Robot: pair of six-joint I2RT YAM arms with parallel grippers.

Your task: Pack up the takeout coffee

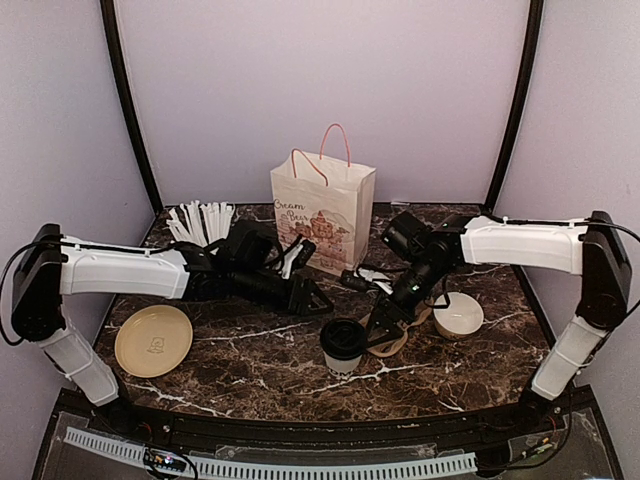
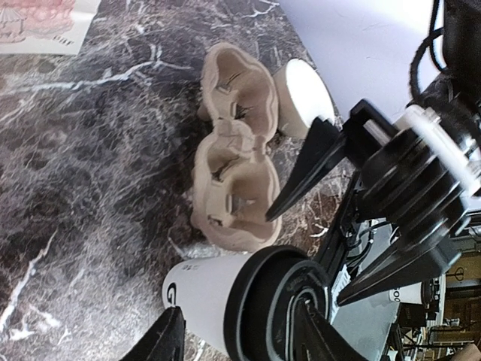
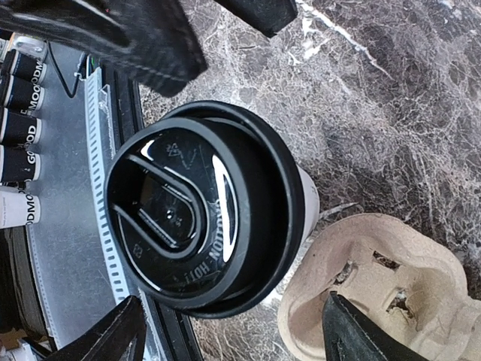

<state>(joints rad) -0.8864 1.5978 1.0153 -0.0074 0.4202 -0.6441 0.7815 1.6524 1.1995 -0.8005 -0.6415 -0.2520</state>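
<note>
The takeout coffee cup [image 1: 342,347], white with its black lid on, stands upright at the table's front centre. In the left wrist view the cup [image 2: 203,289] shows between my fingers, just ahead of them. My left gripper [image 1: 318,299] is open and empty, just behind and left of the cup. My right gripper [image 1: 382,326] is open and empty, hovering over a brown cardboard cup carrier [image 1: 397,340] right of the cup. In the right wrist view the lid [image 3: 199,207] and the carrier [image 3: 383,289] lie side by side under my open fingers.
A paper bag with pink handles [image 1: 322,207] stands at the back centre. A cup full of white straws [image 1: 200,222] is at the back left. A yellow plate [image 1: 153,340] lies front left. A low white bowl [image 1: 458,315] sits upright beside the carrier.
</note>
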